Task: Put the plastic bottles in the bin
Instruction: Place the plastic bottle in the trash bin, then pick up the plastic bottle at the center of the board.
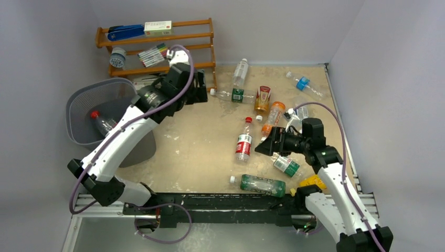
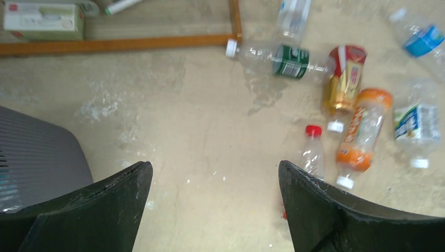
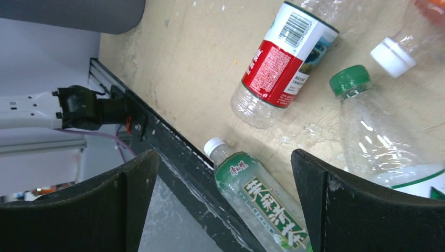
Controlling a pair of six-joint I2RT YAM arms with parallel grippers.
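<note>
Left claw (image 2: 214, 167) apart, empty | right claw (image 3: 224, 155) apart, empty | grey mesh bin (image 1: 77, 123) holds clear red-capped bottle (image 1: 103, 123)

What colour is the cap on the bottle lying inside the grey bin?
Red; the cap shows best in the top external view.

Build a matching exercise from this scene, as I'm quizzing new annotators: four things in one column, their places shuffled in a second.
Things
1. red-capped clear bottle
2. green bottle
3. blue-labelled bottle
4. white box

Places
A. top shelf of the wooden rack
B. near edge of the table, between the arm bases
C. inside the grey bin
D. far right corner of the table

Pairs: 1-C, 2-B, 3-D, 4-A
</note>
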